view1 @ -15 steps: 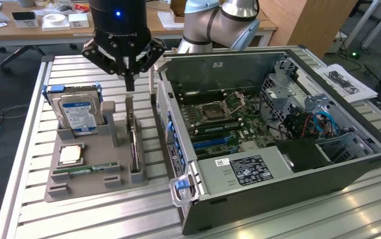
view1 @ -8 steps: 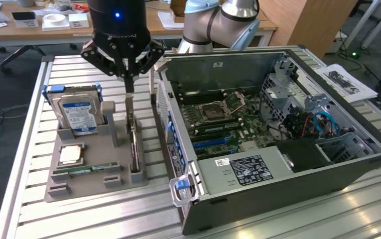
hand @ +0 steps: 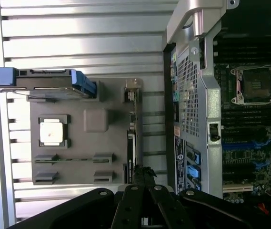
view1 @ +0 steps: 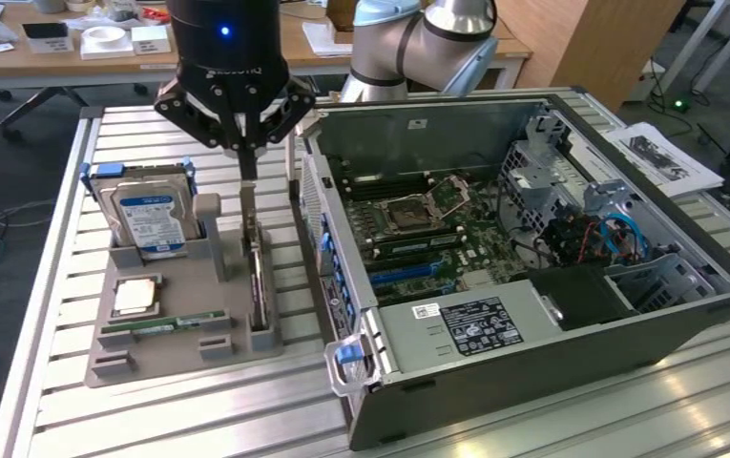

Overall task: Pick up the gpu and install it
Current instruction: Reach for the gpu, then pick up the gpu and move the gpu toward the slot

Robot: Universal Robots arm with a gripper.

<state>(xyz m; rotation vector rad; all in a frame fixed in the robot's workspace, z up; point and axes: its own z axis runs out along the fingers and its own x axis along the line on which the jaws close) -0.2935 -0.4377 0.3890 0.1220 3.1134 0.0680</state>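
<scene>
Item: gripper [view1: 247, 170], black, on a Universal Robots arm, fingers pressed together with nothing visibly between them, tips pointing down well above the gpu [view1: 258, 277]; no contact with the card. Item: gpu, dark, thin, standing on its long edge in a slot of the grey holder tray [view1: 148, 361], on the side of the tray nearest the open computer case [view1: 670, 315], not installed. Same tray: hard drive [view1: 151, 218] with blue label, upright; CPU chip [view1: 135, 296], flat; green RAM stick [view1: 161, 325], lying in its groove. Case interior: motherboard with empty CPU socket [view1: 422, 205]. All on a slatted metal table [view1: 212, 410]. In the wrist view, the gripper [hand: 143, 172] sits over the end of the edge-on gpu [hand: 131, 150].
</scene>
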